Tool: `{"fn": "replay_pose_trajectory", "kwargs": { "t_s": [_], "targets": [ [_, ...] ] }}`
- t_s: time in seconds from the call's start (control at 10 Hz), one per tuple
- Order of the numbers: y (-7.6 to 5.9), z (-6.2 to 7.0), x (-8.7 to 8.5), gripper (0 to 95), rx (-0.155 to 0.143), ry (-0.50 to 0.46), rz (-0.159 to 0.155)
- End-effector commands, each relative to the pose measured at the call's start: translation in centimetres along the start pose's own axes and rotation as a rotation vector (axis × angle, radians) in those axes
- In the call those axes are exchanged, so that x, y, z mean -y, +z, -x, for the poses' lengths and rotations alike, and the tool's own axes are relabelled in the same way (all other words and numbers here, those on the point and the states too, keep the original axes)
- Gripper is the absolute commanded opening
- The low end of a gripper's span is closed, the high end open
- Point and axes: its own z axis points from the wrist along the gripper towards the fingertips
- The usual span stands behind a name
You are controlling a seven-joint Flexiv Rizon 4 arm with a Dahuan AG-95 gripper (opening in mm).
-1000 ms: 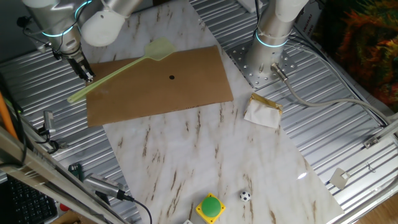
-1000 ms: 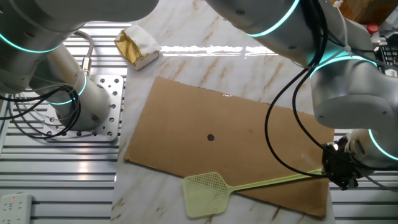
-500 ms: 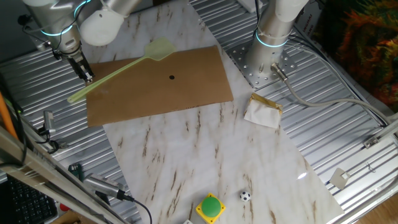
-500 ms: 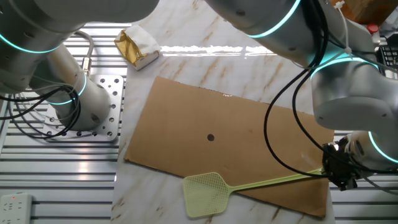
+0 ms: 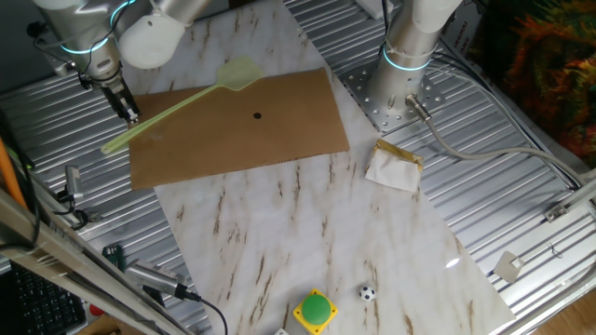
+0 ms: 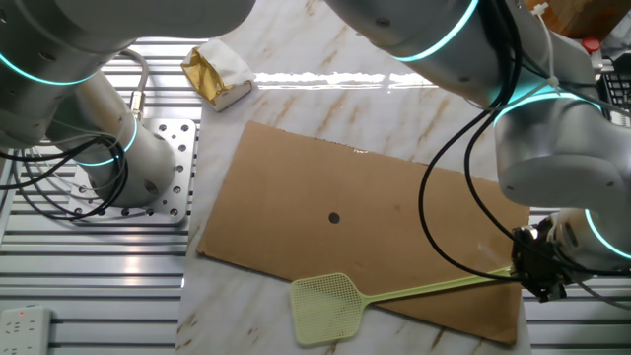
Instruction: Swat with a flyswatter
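One arm: black gripper [image 5: 130, 113] at the brown board's [image 5: 279, 130] end edge.
Grip: fingers clenched on nothing, just by the flyswatter [image 5: 182, 104] handle, near its tail end.
Flyswatter: runs along the board's long edge, paddle head [image 6: 328, 307] partly off the board, over the marble tabletop [image 5: 307, 242].
Board mark: small dark dot [image 6: 334, 218] mid-board, well apart from the head.
Elsewhere: crumpled gold-and-white wrapper [image 5: 395, 166] beside the arm's base plate [image 5: 386, 93].

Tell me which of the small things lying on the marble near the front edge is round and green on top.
The green button on its yellow base. The small black-and-white ball beside it is patterned like a football, and the crumpled white and gold packet lies much farther up.
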Motion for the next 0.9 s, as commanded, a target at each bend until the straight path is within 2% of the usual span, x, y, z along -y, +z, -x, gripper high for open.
{"fn": "replay_pose_trajectory", "kwargs": {
  "t_s": [0.1,0.9],
  "targets": [
    [0.03,-0.01,-0.05,0.0,0.002,-0.003,0.001],
    [0.39,-0.28,-0.38,0.0,0.006,-0.001,0.000]
  ]
}}
